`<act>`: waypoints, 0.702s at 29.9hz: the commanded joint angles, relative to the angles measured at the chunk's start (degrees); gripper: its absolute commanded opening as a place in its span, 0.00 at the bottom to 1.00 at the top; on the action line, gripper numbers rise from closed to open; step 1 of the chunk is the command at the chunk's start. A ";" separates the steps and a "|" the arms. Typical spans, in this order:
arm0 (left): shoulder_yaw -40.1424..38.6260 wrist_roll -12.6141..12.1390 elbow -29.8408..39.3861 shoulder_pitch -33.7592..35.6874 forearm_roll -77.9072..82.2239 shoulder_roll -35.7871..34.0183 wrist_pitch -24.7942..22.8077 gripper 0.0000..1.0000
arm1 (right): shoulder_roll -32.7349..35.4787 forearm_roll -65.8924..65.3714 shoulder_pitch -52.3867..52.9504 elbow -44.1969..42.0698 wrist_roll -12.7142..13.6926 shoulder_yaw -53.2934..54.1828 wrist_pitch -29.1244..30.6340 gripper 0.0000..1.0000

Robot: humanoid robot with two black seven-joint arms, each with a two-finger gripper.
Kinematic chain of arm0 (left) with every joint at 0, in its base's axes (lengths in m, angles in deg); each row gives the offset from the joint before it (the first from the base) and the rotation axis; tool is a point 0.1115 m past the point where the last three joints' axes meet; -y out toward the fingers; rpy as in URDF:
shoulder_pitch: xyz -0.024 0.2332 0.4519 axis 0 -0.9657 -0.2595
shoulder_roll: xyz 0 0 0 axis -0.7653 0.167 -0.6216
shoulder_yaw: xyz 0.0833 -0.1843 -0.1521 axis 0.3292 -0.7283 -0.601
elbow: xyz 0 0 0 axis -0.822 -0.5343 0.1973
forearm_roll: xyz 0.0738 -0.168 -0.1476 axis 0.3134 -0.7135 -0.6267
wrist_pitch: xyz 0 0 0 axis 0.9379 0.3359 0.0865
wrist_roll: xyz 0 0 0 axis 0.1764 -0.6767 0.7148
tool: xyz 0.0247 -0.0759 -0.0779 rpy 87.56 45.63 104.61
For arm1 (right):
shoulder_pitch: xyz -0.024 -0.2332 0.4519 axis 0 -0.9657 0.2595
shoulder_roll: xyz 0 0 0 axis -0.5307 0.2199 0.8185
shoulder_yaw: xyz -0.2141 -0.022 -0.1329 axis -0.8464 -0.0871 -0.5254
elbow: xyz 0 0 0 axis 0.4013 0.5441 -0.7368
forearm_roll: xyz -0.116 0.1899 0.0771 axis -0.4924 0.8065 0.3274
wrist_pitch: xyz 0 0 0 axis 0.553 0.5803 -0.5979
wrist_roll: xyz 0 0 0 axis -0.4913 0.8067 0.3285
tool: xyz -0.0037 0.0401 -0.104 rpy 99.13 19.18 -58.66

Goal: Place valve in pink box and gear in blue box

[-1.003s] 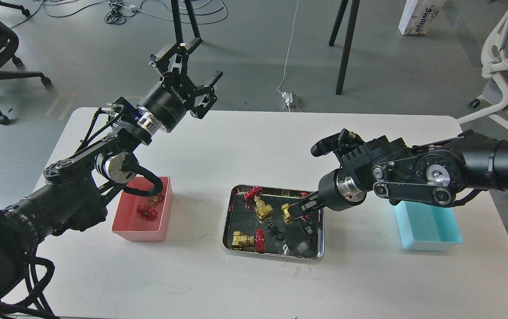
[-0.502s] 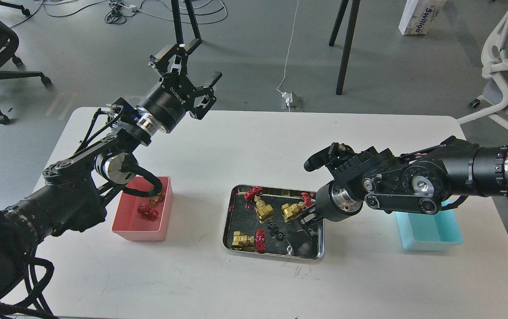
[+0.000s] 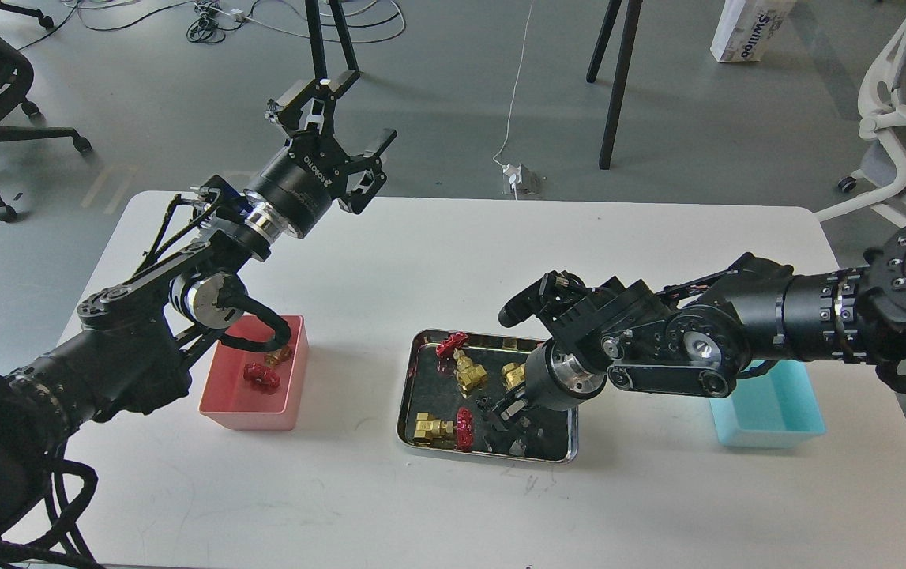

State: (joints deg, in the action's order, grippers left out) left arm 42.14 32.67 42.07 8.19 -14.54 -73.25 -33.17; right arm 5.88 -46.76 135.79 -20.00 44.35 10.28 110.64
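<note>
Head view: the right gripper (image 3: 501,412) has slid left across the tray (image 3: 407,395), off the valves (image 3: 468,371) and down over the gears (image 3: 487,406); whether it is clenched I cannot tell. Likely a gear pick for the blue box (image 3: 768,411) near the right edge. The left gripper (image 3: 338,118) hangs released above the far-left corner; one valve lies in the pink box (image 3: 295,379).

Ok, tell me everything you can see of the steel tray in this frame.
The steel tray is a shiny, mirror-like rectangular pan with a low raised rim and rounded corners, lying flat on the white table between the pink box and the blue box. Inside lie three brass valves with red handwheels, one partly hidden, and small black gears. The right end effector reaches down into its right half, covering part of the floor.
</note>
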 commanded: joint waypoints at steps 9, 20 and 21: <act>0.00 0.00 -0.77 -0.62 0.00 -0.14 0.00 0.84 | -2.89 0.12 -1.81 -4.49 0.01 -1.42 -0.25 0.45; -0.09 0.00 -1.12 -0.70 0.00 -0.06 0.00 0.84 | -2.89 0.21 -2.43 -5.46 0.01 -1.33 -0.34 0.41; -0.09 0.00 -1.12 -0.70 0.00 -0.06 0.00 0.84 | -2.89 0.30 -2.43 -5.46 0.01 -1.33 -0.43 0.40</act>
State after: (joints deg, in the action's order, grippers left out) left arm 42.06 32.67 41.11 7.49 -14.54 -73.39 -33.17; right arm 2.99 -46.54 133.44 -25.45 44.35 8.92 110.33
